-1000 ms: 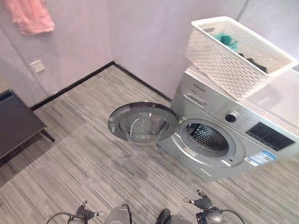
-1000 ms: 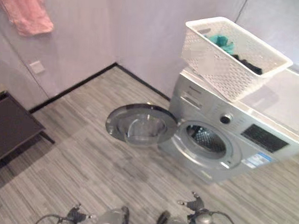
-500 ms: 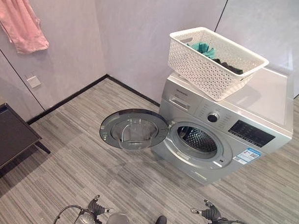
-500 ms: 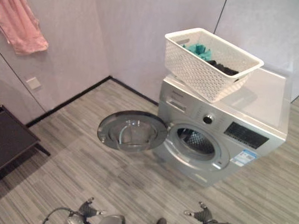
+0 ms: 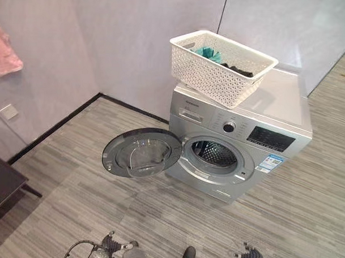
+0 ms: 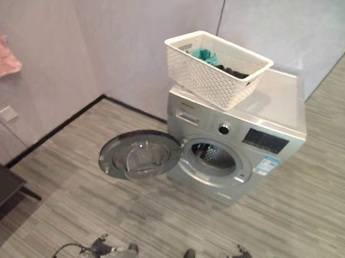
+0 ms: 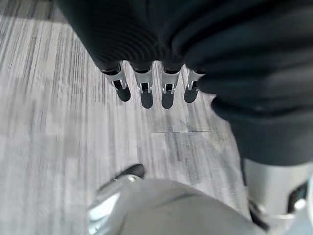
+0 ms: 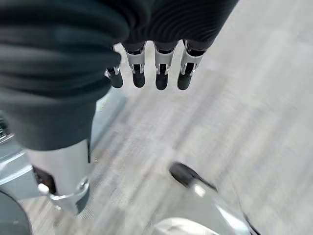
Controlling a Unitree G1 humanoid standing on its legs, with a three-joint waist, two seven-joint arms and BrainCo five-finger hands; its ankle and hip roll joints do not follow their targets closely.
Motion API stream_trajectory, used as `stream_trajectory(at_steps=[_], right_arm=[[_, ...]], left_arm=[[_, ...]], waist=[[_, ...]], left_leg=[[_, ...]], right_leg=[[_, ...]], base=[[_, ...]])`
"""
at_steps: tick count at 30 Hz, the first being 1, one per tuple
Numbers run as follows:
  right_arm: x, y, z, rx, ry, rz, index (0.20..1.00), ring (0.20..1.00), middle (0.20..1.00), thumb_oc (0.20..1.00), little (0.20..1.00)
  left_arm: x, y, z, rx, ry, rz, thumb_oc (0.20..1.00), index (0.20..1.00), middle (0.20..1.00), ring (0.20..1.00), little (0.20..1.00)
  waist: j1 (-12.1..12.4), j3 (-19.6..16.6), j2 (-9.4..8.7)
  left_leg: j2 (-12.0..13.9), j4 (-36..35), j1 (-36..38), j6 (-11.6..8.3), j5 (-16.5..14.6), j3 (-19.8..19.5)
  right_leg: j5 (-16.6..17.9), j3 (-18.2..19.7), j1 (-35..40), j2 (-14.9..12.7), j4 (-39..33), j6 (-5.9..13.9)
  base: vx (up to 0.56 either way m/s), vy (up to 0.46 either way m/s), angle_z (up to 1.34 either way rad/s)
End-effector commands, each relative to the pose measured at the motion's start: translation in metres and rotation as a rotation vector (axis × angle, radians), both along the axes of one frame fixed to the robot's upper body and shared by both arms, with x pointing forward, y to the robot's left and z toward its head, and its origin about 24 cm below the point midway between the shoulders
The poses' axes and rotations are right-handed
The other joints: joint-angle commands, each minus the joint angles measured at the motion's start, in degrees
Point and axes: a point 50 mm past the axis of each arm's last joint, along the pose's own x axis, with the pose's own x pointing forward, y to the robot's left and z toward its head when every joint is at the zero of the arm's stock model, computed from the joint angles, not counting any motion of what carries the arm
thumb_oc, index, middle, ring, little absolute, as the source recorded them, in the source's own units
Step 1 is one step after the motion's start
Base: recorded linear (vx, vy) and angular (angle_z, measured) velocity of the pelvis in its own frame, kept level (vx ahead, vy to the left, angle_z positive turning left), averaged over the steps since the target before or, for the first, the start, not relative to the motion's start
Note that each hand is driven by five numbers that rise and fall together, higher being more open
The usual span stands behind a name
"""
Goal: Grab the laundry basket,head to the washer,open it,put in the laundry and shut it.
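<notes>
Left eye view, items listed from the robot's left to its right:

- Pink cloth (image 5: pixel 4 50): hangs on the wall at the far left, well apart from the machine; no part in the job that I can judge.
- Dark low table (image 5: pixel 1 185): one corner showing at the left edge, on the floor.
- Washer door (image 5: pixel 141 152): round, swung fully out to the left on its hinge, glass bowl facing sideways. Judged: the opening step is done, and the door is parked wide so the mouth is free for loading.
- Washer (image 5: pixel 258 118): silver front-loader standing against the wall, drum mouth (image 5: pixel 214 154) exposed and dark inside.
- Laundry basket (image 5: pixel 220 65): white perforated plastic, resting on the washer's top towards its left front corner, slightly overhanging. Likely set there to free both hands for the door.
- Laundry (image 5: pixel 208 52): teal piece and a dark piece, both in the basket; nothing yet in the drum, as far as can be seen.
- Left hand (image 7: pixel 146 88): left wrist view; fingers straight and relaxed, pointing at bare floor, holding and touching nothing.
- Right hand (image 8: pixel 159 73): right wrist view; fingers likewise extended and loose, empty, above the floor.
</notes>
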Motion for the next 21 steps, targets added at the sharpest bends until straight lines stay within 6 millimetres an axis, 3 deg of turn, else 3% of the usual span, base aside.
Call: stream_trajectory(at_steps=[1,6,19,20,21], right_arm=[[0.038,-0.006,0.014,0.007,-0.130,-0.015,1.000,1.000,1.000,1.000,1.000],[0.036,-0.012,0.014,-0.004,-0.127,-0.059,1.000,1.000,1.000,1.000,1.000],[-0.004,-0.014,0.000,-0.005,0.023,-0.161,1.000,1.000,1.000,1.000,1.000],[-0.027,-0.019,-0.005,-0.127,0.309,0.310,1.000,1.000,1.000,1.000,1.000],[-0.027,-0.019,-0.005,-0.127,0.309,0.310,1.000,1.000,1.000,1.000,1.000]], left_arm=[[-0.007,0.007,0.000,0.030,0.024,-0.057,1.000,1.000,1.000,1.000,1.000],[-0.004,0.008,0.001,0.037,0.023,-0.079,1.000,1.000,1.000,1.000,1.000],[0.002,-0.004,0.000,0.017,0.019,-0.134,1.000,1.000,1.000,1.000,1.000],[-0.034,0.015,-0.007,-0.112,0.138,0.209,1.000,1.000,1.000,1.000,1.000],[-0.034,0.015,-0.007,-0.112,0.138,0.209,1.000,1.000,1.000,1.000,1.000]], waist=[[1.84,0.06,0.97],[1.59,-0.56,0.55],[0.55,-3.70,0.55],[-0.21,-8.13,0.64],[-0.24,-8.11,0.64]], left_leg=[[-1.78,-1.63,0.77,2.52,0.69,0.14],[-2.93,-3.56,2.15,3.39,0.36,1.52],[-3.26,-5.70,4.68,3.53,0.10,2.05],[-5.72,-10.87,4.89,3.47,2.62,-15.62],[-5.72,-10.87,4.92,3.47,2.61,-15.65]], right_leg=[[-3.15,2.07,2.42,-2.20,4.48,4.88],[-2.53,2.05,2.34,-3.45,4.37,5.85],[-1.84,1.18,4.44,-3.58,1.44,6.32],[-3.04,11.12,2.99,0.55,1.98,3.62],[-3.04,11.09,3.04,0.55,1.96,3.62]], base=[[0.01,0.089,-0.50],[0.02,0.094,-0.13],[0.03,0.007,-0.03],[0.00,0.000,0.00],[0.04,-0.030,-0.13]])
